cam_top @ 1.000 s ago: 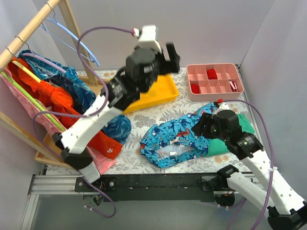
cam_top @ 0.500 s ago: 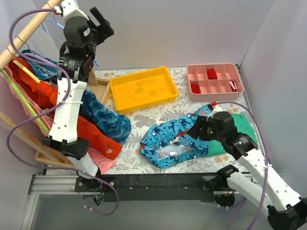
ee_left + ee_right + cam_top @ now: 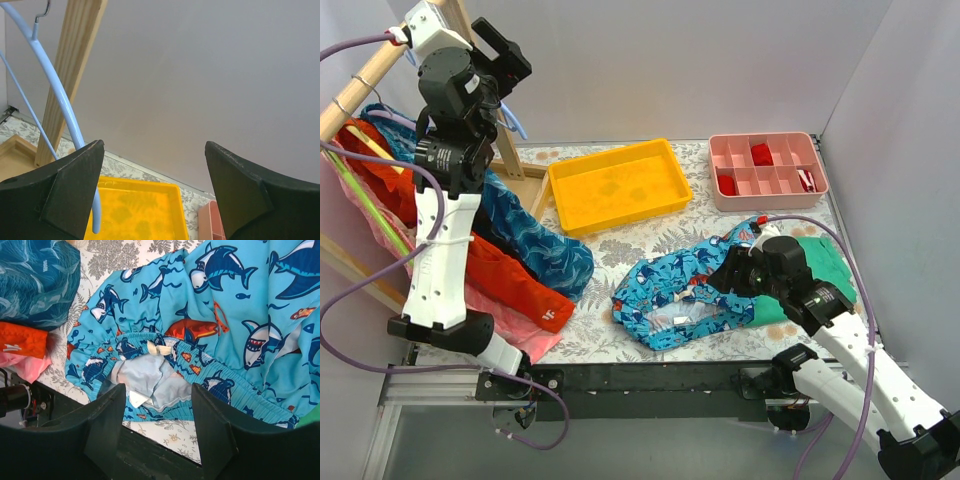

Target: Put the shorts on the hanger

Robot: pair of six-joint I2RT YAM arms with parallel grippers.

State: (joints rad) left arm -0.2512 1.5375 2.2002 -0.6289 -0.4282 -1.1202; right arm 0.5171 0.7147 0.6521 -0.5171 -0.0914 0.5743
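The shorts [image 3: 685, 290] lie crumpled on the table at front centre, turquoise with a shark print; the white waistband lining faces up in the right wrist view [image 3: 155, 377]. My right gripper [image 3: 730, 275] is open and empty, just above the shorts' right side; its fingers straddle the waistband [image 3: 157, 390] without touching it. The light-blue hanger [image 3: 55, 85] hangs by its silver hook from the wooden rail at top left. My left gripper [image 3: 508, 80] is open and empty, raised high beside the hanger [image 3: 520, 128], whose lower end sits by the left finger [image 3: 65, 190].
A wooden clothes rack [image 3: 375, 70] at the left carries orange, pink and dark teal-patterned garments [image 3: 535, 245]. A yellow tray [image 3: 620, 185] stands at back centre and a pink compartment box [image 3: 767, 168] at back right. Green cloth [image 3: 832, 262] lies under the shorts' right edge.
My left arm has swung from above the yellow tray up and left to the rail by the blue hanger. My right gripper has edged slightly left over the shorts.
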